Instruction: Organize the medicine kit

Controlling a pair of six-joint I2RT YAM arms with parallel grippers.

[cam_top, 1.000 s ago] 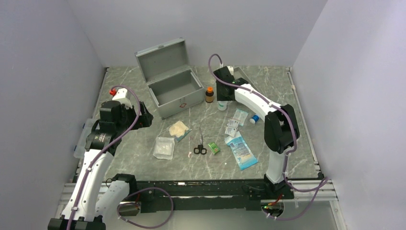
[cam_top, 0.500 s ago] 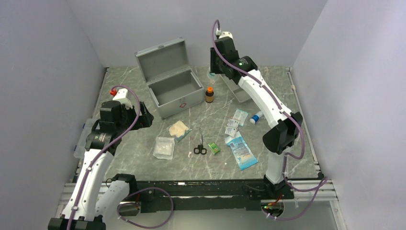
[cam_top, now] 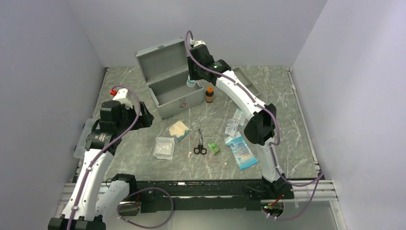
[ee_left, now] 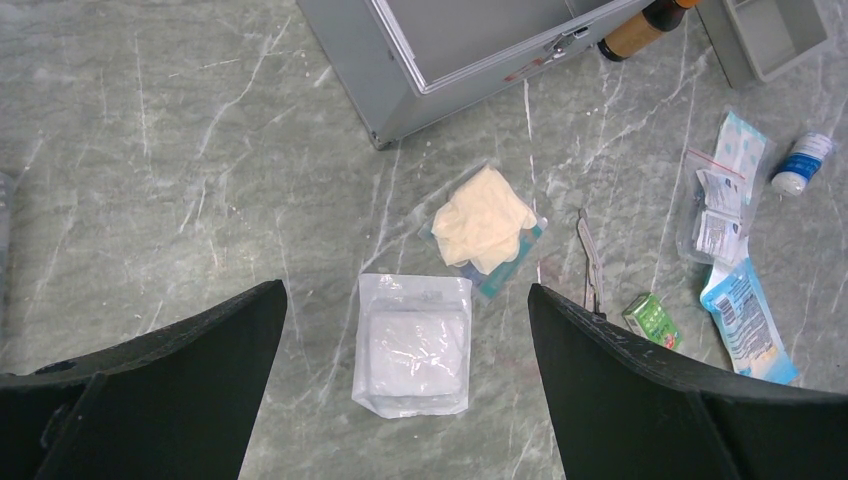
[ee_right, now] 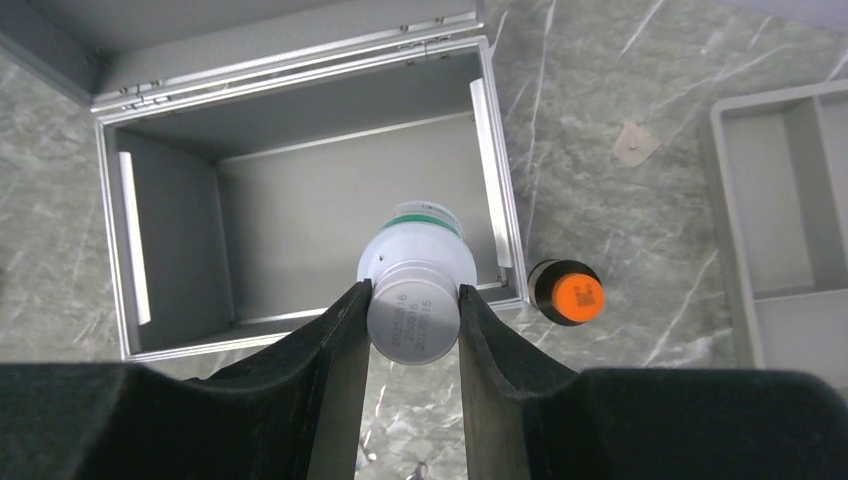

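The medicine kit (cam_top: 174, 93) is a silver-grey metal case at the back of the table, its lid thrown back and its inside bare (ee_right: 300, 205). My right gripper (ee_right: 415, 295) is shut on a white bottle (ee_right: 418, 250) with a grey cap and a green band. It holds the bottle upright in the air over the case's right front corner, and the top view shows it at the same spot (cam_top: 191, 82). My left gripper (ee_left: 407, 300) is open, hovering high above a clear gauze packet (ee_left: 414, 345); nothing is between its fingers.
A brown bottle with an orange cap (ee_right: 567, 292) stands just right of the case. A shallow grey divided tray (ee_right: 790, 200) lies further right. Gloves (cam_top: 178, 129), scissors (cam_top: 199, 143), a green box (cam_top: 213, 148) and sachets (cam_top: 242, 151) lie mid-table.
My right arm has lifted and swung left with the bottle, from beside the tray to above the open case. The left arm has not moved.
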